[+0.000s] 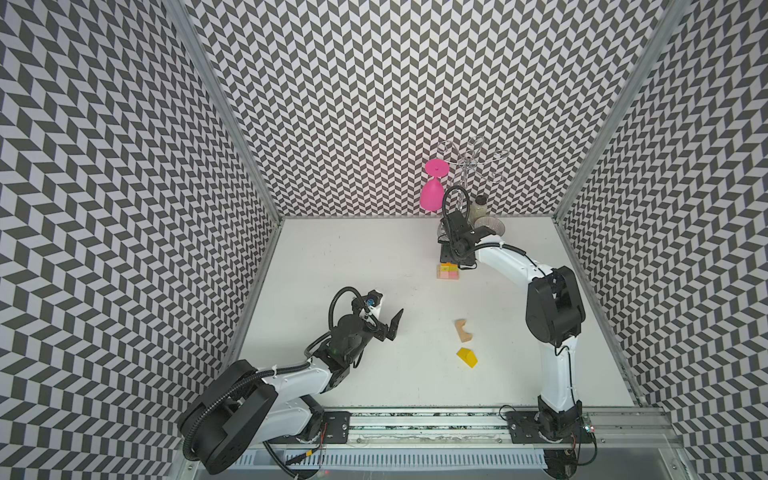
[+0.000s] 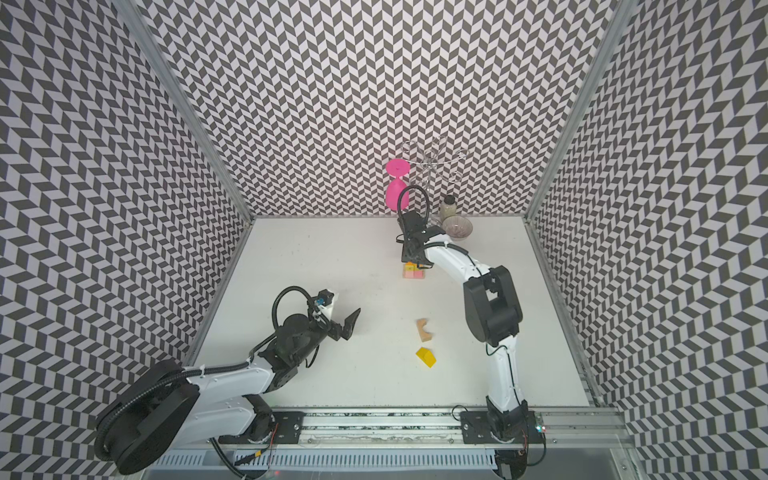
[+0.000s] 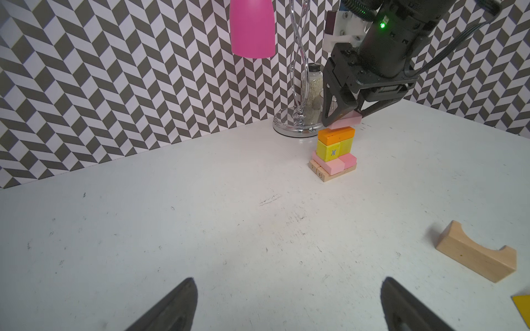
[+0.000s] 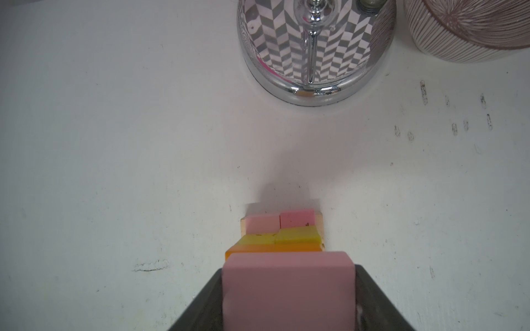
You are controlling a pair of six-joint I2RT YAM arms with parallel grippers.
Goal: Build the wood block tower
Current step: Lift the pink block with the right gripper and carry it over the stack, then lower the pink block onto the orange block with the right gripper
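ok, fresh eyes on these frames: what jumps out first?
The chevron walls hit first. Then the coloured tower near the back edge of the table, the right end effector holding a pink bar over its orange bar. Behind it, a magenta goblet hangs upside down.

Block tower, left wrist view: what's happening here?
The right gripper holds a pale pink bar just over the orange bar atop the tower, seemingly about to set it down. The left gripper is open and empty, away from it. A tan arch and yellow roof piece lie loose on the table.
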